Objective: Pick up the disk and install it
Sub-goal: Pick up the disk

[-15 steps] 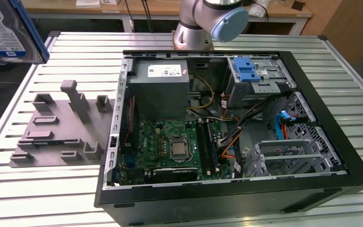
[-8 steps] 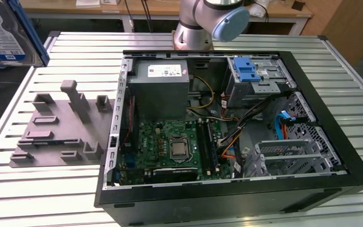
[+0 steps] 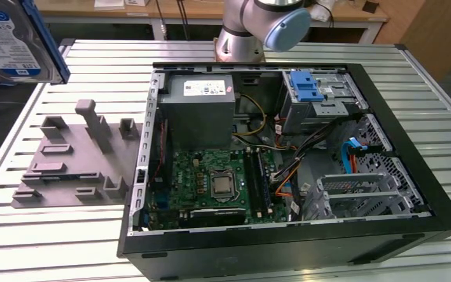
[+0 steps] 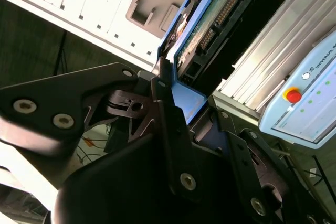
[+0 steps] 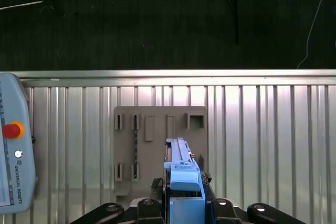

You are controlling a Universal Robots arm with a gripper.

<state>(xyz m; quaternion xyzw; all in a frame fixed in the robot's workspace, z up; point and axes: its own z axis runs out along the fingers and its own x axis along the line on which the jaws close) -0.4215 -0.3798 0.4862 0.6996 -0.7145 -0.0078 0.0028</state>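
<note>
The disk (image 3: 10,41), silver with a white-and-blue label and a blue bracket, hangs high at the exterior view's far left, well above the table. In the first wrist view the disk (image 5: 181,166) stands edge-on, and my gripper (image 5: 185,207) is shut on its blue bracket. The second wrist view shows the disk's (image 4: 210,19) green circuit-board side, with my gripper (image 4: 184,103) clamped on its blue end. Below the disk lies the grey fixture plate (image 5: 160,150). The open computer case (image 3: 413,176) lies to the exterior view's right of it.
The grey fixture plate (image 3: 73,158) with upright pegs sits left of the case in the exterior view. Inside the case are a power supply (image 3: 198,111), a motherboard (image 3: 209,182), a blue latch (image 3: 308,88) and a metal drive cage (image 3: 351,197). A teach pendant (image 5: 13,156) lies on the slatted table.
</note>
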